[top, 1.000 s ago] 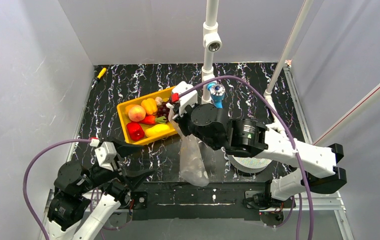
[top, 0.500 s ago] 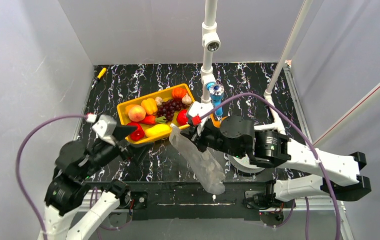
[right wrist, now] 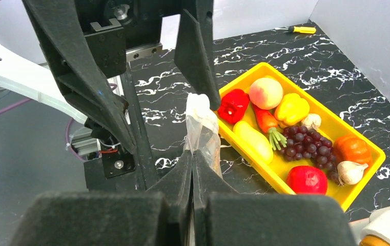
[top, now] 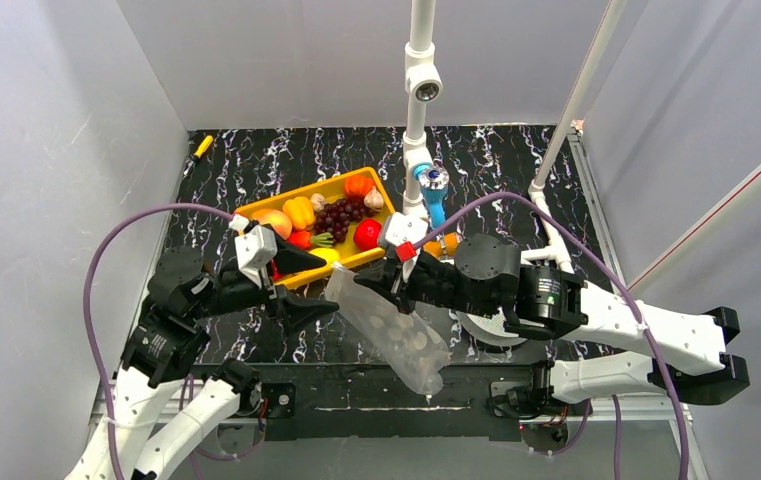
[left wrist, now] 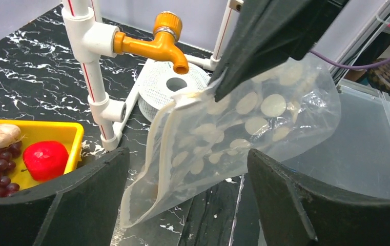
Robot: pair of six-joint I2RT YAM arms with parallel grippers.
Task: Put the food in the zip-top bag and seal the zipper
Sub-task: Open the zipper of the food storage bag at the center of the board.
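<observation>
Gripping one bag (top: 396, 335), the right pincer (right wrist: 192, 154) faces the gaping left pincer (top: 328, 287); ten foods (right wrist: 305, 141) fill one tray (top: 308, 189).

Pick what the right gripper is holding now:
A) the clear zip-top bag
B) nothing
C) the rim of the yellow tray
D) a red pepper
A: the right gripper is shut on an edge of the zip-top bag, as both wrist views show.

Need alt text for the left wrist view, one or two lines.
The right gripper pinches the clear zip-top bag by its upper corner, seen between the open fingers of the left gripper. A yellow tray of toy food sits at left.
</observation>
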